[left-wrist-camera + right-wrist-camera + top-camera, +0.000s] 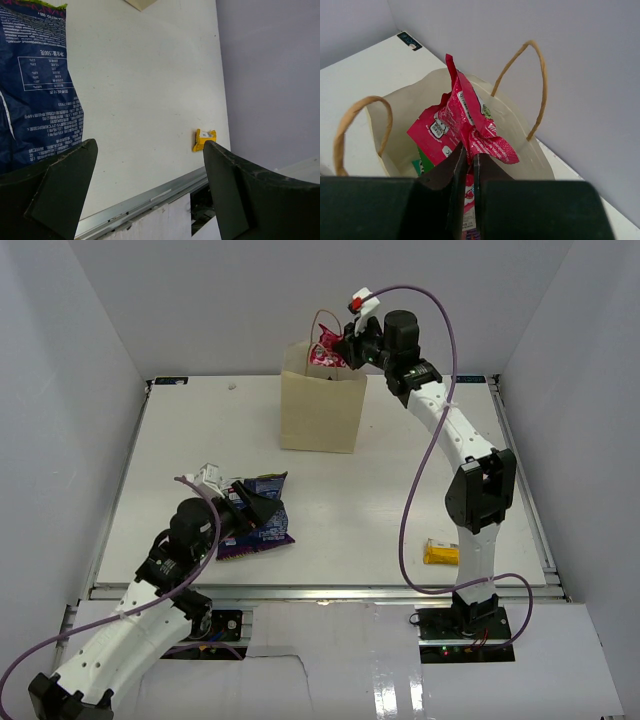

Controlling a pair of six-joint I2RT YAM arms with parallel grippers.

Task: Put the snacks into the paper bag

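Note:
The tan paper bag [321, 405] stands upright at the table's back, its handles and open mouth in the right wrist view [540, 160]. My right gripper [345, 348] is over the mouth, shut on a magenta candy bag [470, 120] that hangs partly inside; a green packet [422, 162] lies deeper in. My left gripper [255, 512] is open, raised at the front left beside the large blue-purple bag [262, 515], whose dark blue back shows in the left wrist view [35, 85]. A yellow bar [441, 553] lies at the front right, also in the left wrist view [205, 138].
White walls close in the table on three sides. A metal rail [320, 590] runs along the table's front edge. A purple cable [425, 460] hangs along the right arm.

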